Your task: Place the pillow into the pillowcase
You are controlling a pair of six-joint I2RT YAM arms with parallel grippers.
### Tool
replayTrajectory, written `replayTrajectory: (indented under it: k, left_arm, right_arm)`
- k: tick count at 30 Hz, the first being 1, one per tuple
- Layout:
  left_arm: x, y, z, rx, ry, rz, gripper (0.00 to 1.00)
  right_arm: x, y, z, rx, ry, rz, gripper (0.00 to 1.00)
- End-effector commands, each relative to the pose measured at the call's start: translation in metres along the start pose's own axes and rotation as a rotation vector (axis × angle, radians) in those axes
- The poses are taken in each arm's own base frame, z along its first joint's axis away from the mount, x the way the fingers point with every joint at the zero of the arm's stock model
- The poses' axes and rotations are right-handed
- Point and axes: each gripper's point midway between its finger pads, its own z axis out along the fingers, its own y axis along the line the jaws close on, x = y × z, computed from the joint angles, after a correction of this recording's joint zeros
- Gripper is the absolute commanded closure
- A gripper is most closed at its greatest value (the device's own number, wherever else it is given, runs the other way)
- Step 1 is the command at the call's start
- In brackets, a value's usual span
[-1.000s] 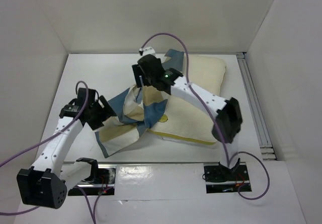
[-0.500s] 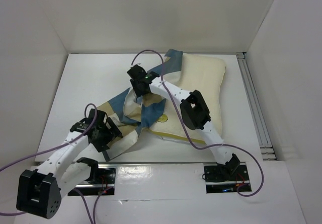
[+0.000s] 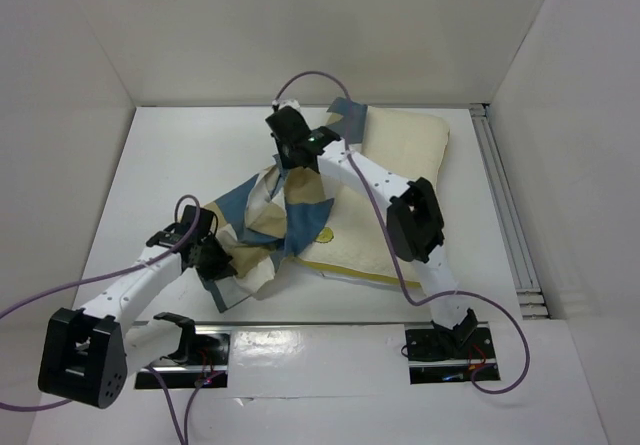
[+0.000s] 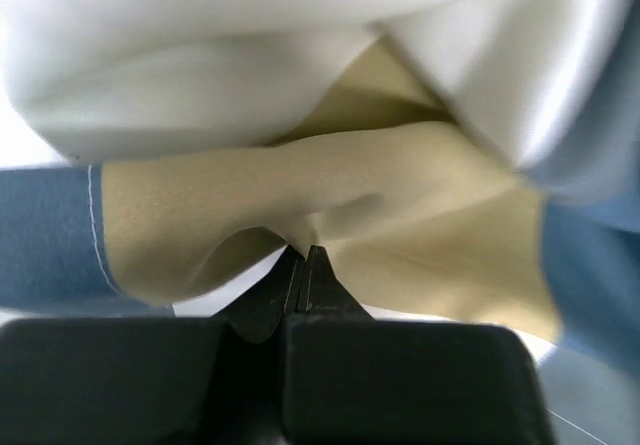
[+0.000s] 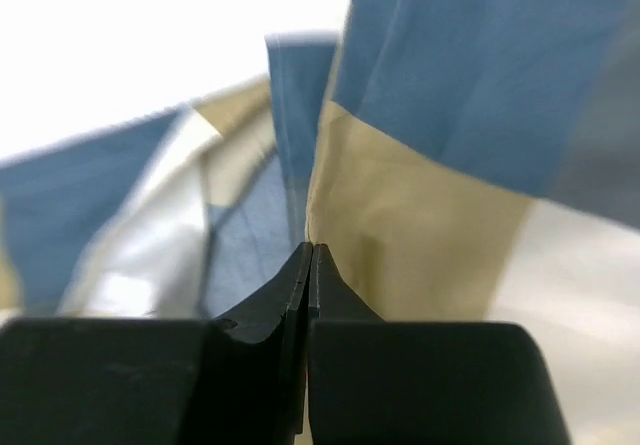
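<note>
On the white bench (image 3: pixel 150 155), boxed in by plain white walls (image 3: pixel 330 35) on three sides, I see the large soft cream-white pillow with yellow piping (image 3: pixel 410 150) lying flat toward the far right, one corner near the back wall. The thin pillowcase of blue, tan and cream checked fabric (image 3: pixel 262 220) is bunched across the pillow's left part and trails toward the near left of the bench. A metal rail (image 3: pixel 505 215) runs along the right edge.

The pillow's left side is buried under the checked cloth, so I cannot tell where its edge lies there. Only a small round yellow logo (image 3: pixel 325 234) peeks out beside the folds. My right arm crosses above the pillow's near part and hides some of it. Both wrist views are filled with blurred fabric at close range. In the left wrist view the left end effector (image 4: pixel 305 262) has its fingers pressed together on a puckered fold of tan pillowcase cloth. The right end effector (image 5: pixel 310 255) is likewise clamped together, with a crease of the pillowcase running into its tips. From above it sits at the far end of the bunched cloth.

Bare bench shows at the far left and far centre, and in a strip along the near edge. The pillow's right edge lies near the rail without touching it. A purple cable (image 3: pixel 330 75) loops over the far side.
</note>
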Motion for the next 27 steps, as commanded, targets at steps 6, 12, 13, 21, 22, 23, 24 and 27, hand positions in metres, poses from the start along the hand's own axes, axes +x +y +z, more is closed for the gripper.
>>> replayTrajectory:
  k: [6, 12, 13, 21, 22, 23, 24, 27]
  left_arm:
    - [-0.122, -0.066, -0.060, 0.098, -0.267, 0.009, 1.00]
    - [-0.260, -0.156, -0.173, 0.282, -0.521, 0.061, 1.00]
    - [-0.273, -0.165, -0.176, 0.291, -0.509, 0.074, 1.00]
    - [-0.331, -0.204, -0.291, 0.505, -0.726, 0.190, 1.00]
    - [-0.334, -0.196, -0.280, 0.481, -0.712, 0.184, 1.00]
    - [-0.335, -0.190, -0.273, 0.460, -0.713, 0.172, 1.00]
    - [-0.335, -0.172, -0.247, 0.413, -0.669, 0.153, 1.00]
    - [-0.323, -0.125, -0.202, 0.311, -0.598, 0.084, 1.00]
  right_arm:
    - [-0.186, -0.065, -0.162, -0.110, -0.573, 0.275, 1.00]
    - [-0.253, -0.145, -0.252, -0.102, -0.818, 0.367, 1.00]
    - [-0.262, -0.154, -0.270, -0.102, -0.875, 0.380, 1.00]
    - [-0.176, -0.158, -0.323, -0.215, -0.939, 0.392, 1.00]
    - [-0.162, -0.150, -0.318, -0.250, -0.930, 0.389, 1.00]
    - [-0.144, -0.142, -0.311, -0.273, -0.897, 0.390, 1.00]
    - [-0.104, -0.131, -0.289, -0.302, -0.816, 0.409, 1.00]
    - [-0.037, -0.078, -0.265, -0.448, -0.690, 0.395, 1.00]
